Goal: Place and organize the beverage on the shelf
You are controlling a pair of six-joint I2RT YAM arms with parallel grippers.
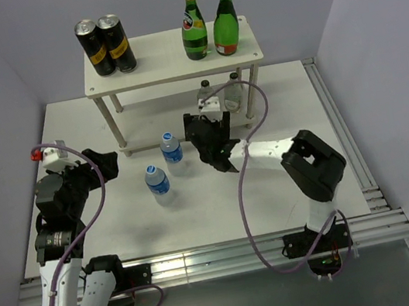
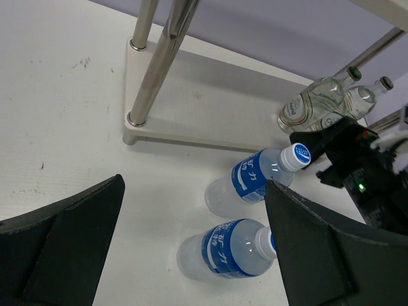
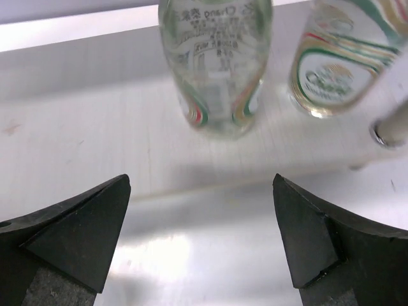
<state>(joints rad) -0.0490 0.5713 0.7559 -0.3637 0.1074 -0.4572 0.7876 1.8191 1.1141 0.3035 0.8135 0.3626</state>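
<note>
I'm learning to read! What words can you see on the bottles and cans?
"Chang": on the clear glass bottle; the rest of its print is blurred.
Water bottles: white characters on blue labels, unreadable.
Black cans, green bottles: labels too small.

**Bright, even light from overhead in all three views, with soft shadows.**
Faint shade lies under the shelf [image 1: 174,68] and the rail [image 1: 169,267] at the near edge glares. In the right wrist view a white sheen spreads on the table [image 3: 159,248] below a slightly soft glass bottle [image 3: 213,70], and the dark fingers [image 3: 70,236] at the lower corners are sharp-edged.
</note>
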